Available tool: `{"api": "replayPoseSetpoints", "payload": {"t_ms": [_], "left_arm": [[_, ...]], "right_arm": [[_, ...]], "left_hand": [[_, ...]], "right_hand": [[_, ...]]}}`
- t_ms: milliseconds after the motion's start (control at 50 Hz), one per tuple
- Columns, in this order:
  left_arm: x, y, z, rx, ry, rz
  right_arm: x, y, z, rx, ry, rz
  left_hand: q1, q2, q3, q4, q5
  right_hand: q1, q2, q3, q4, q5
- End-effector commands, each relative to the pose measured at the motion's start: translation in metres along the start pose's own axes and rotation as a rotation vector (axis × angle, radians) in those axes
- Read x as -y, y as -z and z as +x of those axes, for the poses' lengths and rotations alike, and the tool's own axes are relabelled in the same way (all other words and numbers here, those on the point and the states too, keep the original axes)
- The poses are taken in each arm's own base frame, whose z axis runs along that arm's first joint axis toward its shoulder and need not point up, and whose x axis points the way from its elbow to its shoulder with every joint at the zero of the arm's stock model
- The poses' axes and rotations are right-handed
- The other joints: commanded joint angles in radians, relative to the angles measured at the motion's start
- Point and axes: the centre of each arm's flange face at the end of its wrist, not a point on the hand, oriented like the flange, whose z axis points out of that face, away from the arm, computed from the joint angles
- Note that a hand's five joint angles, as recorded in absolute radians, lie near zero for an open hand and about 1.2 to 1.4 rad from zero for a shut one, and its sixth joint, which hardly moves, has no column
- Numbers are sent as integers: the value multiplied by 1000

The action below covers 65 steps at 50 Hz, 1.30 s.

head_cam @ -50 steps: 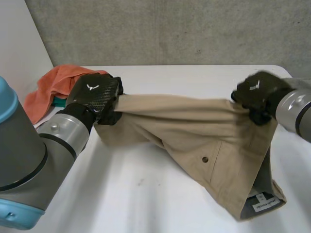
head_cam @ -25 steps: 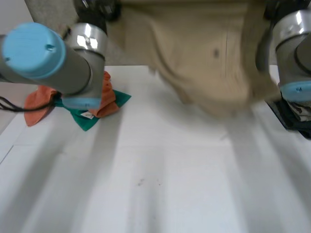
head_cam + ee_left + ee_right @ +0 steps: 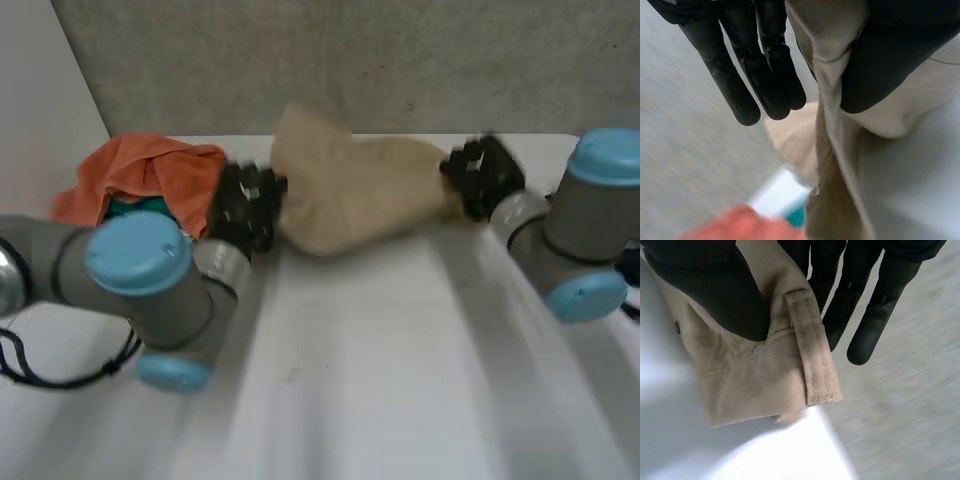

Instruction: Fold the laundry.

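Half a second back the beige twill trousers [image 3: 360,190] hung high in the air, up at camera level. Now they're lower, over the far side of the white table [image 3: 380,360], swinging in the air between the two hands. A second back they were stretched out across the nearer part of the table (so up, then down further off).

Left hand [image 3: 245,205] clamps the trousers' left end: its wrist view shows a fabric edge nipped between thumb and straight fingers [image 3: 747,75]. Right hand [image 3: 482,175] clamps the right end, thumb pressing the waistband against its fingers [image 3: 865,310]. A stitched belt loop [image 3: 810,355] sticks out just beside the thumb.

Around: crumpled orange cloth [image 3: 140,170] at the table's far left corner, just beside the left hand. A green cloth [image 3: 128,208] sits under it, mostly hidden by the left arm [image 3: 150,280]. Grey concrete wall [image 3: 350,60] behind. Right arm [image 3: 585,230] covers the table's right edge.
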Motion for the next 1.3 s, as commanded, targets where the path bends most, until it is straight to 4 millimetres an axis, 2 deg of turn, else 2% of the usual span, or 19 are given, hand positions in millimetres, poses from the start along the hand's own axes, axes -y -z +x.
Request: {"api": "replayPoseSetpoints", "payload": {"t_ms": [20, 100, 200, 280, 340, 360, 440, 480, 580, 620, 680, 820, 840, 900, 980, 1040, 1120, 1160, 1300], "left_arm": [[-21, 38, 18, -105, -23, -261], [-4, 55, 14, -134, -10, -294], [17, 67, 13, -144, 26, -262], [20, 64, 13, -136, 38, -242], [16, 59, 12, -127, 39, -241], [15, 57, 13, -127, 39, -241], [9, 48, 17, -123, 41, -244], [9, 44, 16, -117, 41, -240], [14, 37, 12, -100, 47, -220], [13, 33, 7, -85, 50, -218], [14, 30, 4, -77, 53, -213], [10, 21, 4, -69, 53, -210], [9, 19, 3, -68, 52, -210], [4, 14, -1, -53, 54, -220], [0, 11, -1, -49, 54, -225], [-1, 9, -2, -47, 53, -225], [0, 9, -2, -46, 53, -223], [-1, 8, -4, -42, 53, -224], [-3, 7, -6, -34, 55, -231]], "right_arm": [[-23, 21, -20, 140, -56, -181], [-6, 30, -8, 144, -111, -191], [8, 25, 9, 97, -231, -150], [-1, 10, 5, 100, -280, -159], [-18, -3, -12, 124, -283, -191], [-22, -8, -16, 126, -276, -192], [-22, -15, -11, 91, -266, -180], [-18, -15, -6, 59, -261, -175], [4, 5, 18, -11, -252, -150], [20, 26, 27, -9, -243, -130], [30, 52, 27, 28, -247, -114], [4, 84, 18, 141, -243, -182], [1, 94, 18, 164, -226, -194], [-4, 114, 3, 249, -182, -227], [-14, 128, -13, 327, -152, -278], [-16, 130, -17, 332, -155, -273], [-26, 120, -21, 317, -161, -271], [-37, 110, -30, 320, -161, -271], [-55, 71, -24, 179, -114, -203]], "left_hand": [[217, 196, 201, 194, 258], [217, 196, 201, 194, 258], [217, 196, 201, 194, 258], [217, 196, 201, 194, 258], [217, 196, 201, 194, 258], [217, 196, 201, 194, 258], [217, 196, 201, 194, 258], [217, 196, 201, 194, 258], [217, 196, 201, 194, 258], [217, 196, 201, 194, 258], [217, 196, 201, 194, 258], [217, 196, 201, 194, 258], [217, 196, 201, 194, 258], [217, 196, 201, 194, 258], [217, 196, 201, 194, 258], [217, 196, 201, 194, 258], [217, 196, 201, 194, 258], [217, 196, 201, 194, 258], [217, 196, 201, 194, 258]], "right_hand": [[295, 214, 184, 194, 210], [295, 214, 184, 194, 210], [295, 214, 184, 194, 210], [295, 214, 184, 194, 210], [-154, -235, -265, -256, -240], [-475, -557, -587, -577, -561], [-835, -917, -947, -937, -921], [-895, -977, -1007, -997, -981], [-849, -930, -960, -950, -934], [-764, -845, -875, -866, -850], [-606, -687, -717, -707, -691], [-265, -346, -376, -366, -351], [-230, -311, -341, -331, -315], [-185, -267, -297, -287, -271], [-182, -263, -294, -284, -268], [-191, -272, -302, -293, -277], [-343, -425, -455, -445, -429], [-414, -495, -525, -516, -500], [-467, -548, -578, -569, -553]]}}
